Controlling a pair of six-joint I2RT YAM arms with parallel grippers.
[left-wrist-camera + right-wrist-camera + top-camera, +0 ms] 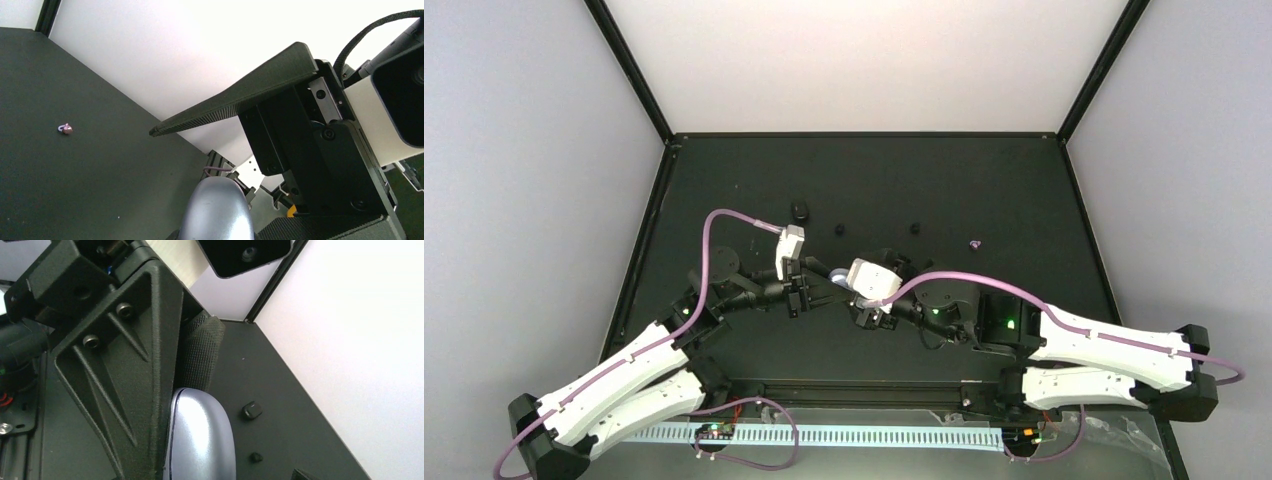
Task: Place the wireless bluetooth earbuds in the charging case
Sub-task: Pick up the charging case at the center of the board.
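Observation:
A silver-lavender charging case [837,277] is held off the table between my two grippers. It fills the bottom of the left wrist view [215,210] and the right wrist view [200,440]. My right gripper is shut on it, one finger pressed along its side. My left gripper stands open around the case, its upper finger [225,100] well clear of it. Two black earbuds [839,229] [915,227] and a purple-and-white earbud [975,243] lie on the black table behind; the purple one also shows in the left wrist view [65,129].
A small black case [799,211] lies on the table behind the left gripper and also shows in the right wrist view [252,410], with a black earbud [256,457] near it. White walls and a black frame [864,134] enclose the table.

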